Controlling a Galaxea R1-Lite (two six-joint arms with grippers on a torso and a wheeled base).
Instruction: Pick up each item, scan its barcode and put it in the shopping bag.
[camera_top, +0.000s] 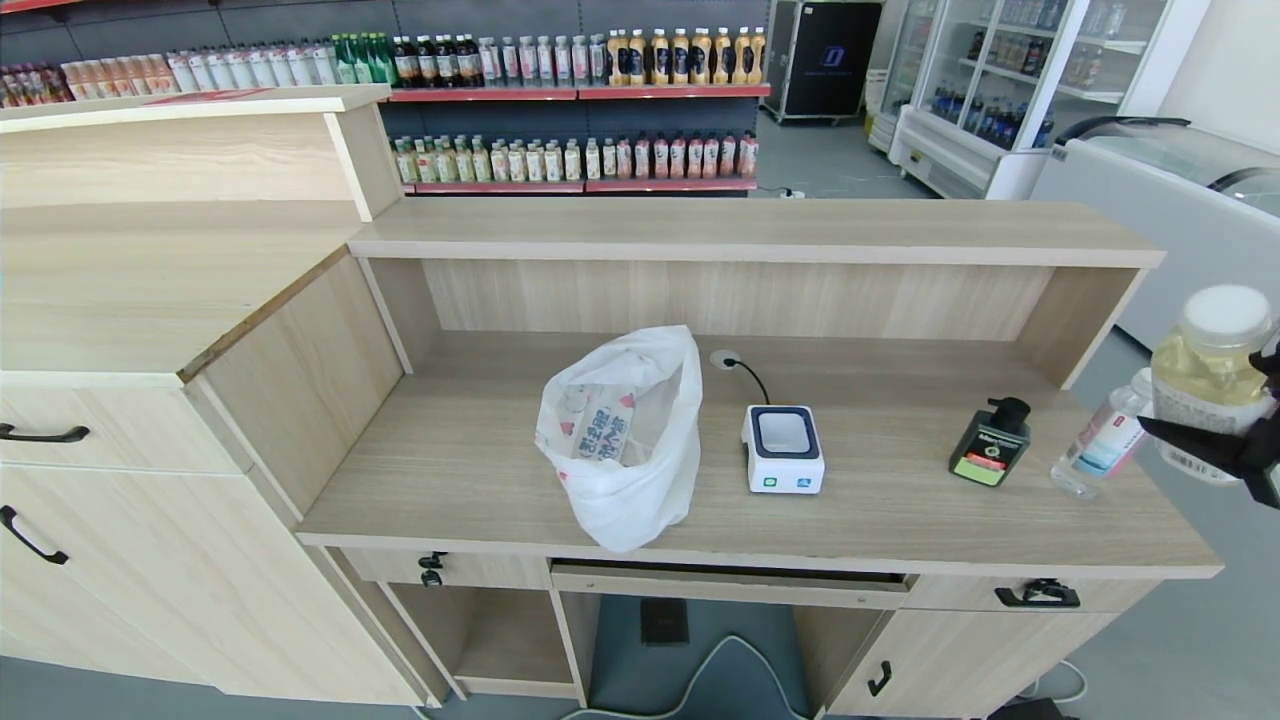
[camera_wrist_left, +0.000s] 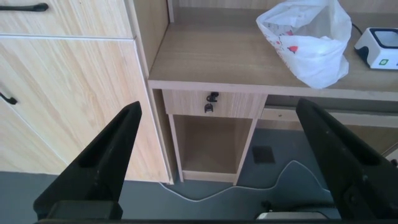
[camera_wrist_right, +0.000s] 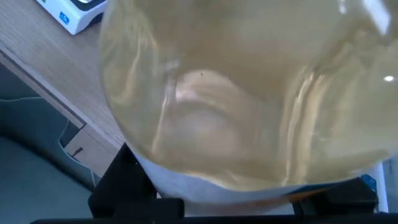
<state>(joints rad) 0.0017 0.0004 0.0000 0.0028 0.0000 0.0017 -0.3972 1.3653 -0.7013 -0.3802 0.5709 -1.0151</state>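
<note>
My right gripper (camera_top: 1235, 440) is shut on a bottle of pale yellow drink (camera_top: 1208, 375) with a white cap, held upright above the counter's right end. Up close in the right wrist view, the yellow bottle (camera_wrist_right: 249, 93) spreads across the frame, with the scanner's corner (camera_wrist_right: 78, 15) behind it. The white barcode scanner (camera_top: 783, 448) sits mid-counter. A white shopping bag (camera_top: 622, 432) stands open to its left with a printed packet inside. A small black pump bottle (camera_top: 991, 442) and a clear bottle (camera_top: 1100, 447) standing upright rest at the counter's right. My left gripper (camera_wrist_left: 217, 162) hangs open in front of the counter, left of the bag (camera_wrist_left: 308, 40).
The wooden counter (camera_top: 480, 470) has a raised back shelf and a taller cabinet on the left. A cable runs from the scanner to a hole in the counter. Drawers and an open knee space lie beneath. Drink shelves and fridges stand behind.
</note>
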